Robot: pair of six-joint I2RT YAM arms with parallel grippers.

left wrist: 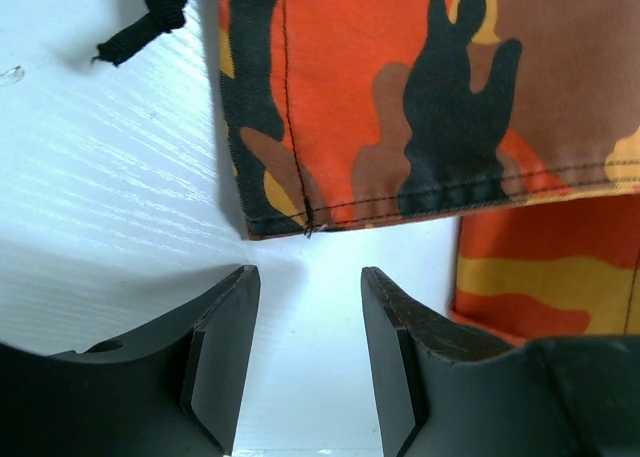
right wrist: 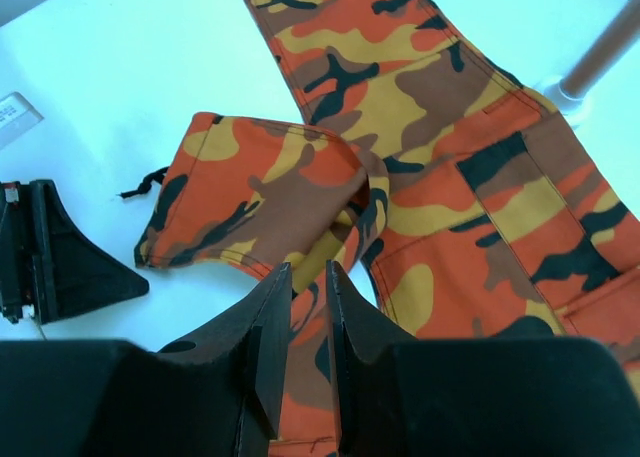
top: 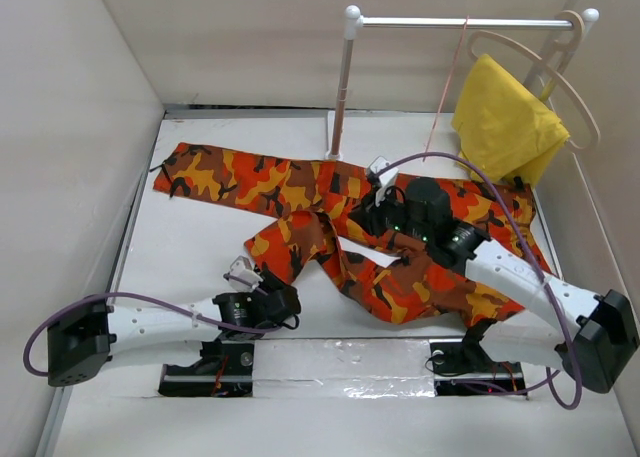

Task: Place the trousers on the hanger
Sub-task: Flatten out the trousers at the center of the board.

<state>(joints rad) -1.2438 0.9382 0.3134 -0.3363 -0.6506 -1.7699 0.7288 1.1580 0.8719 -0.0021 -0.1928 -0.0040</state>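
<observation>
Top: trousers (top: 300,192) flat on table (top: 190,257); hanger (top: 450,82) on rail (top: 440,22), well beyond left gripper (top: 270,289) & right gripper (top: 362,217). Trousers not hung yet.
L wrist: fingers apart, empty; trousers' edge just ahead of tips.
R wrist: fingers near-closed, nothing pinched btwn.
Lift + drape still to do.

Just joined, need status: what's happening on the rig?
The camouflage trousers lie spread on the table, one leg folded over. The left pincer is open just short of that leg's hem. The right pincer is nearly closed above the fabric mid-garment, gripping nothing. The beige hanger hangs untouched on the rail.
</observation>
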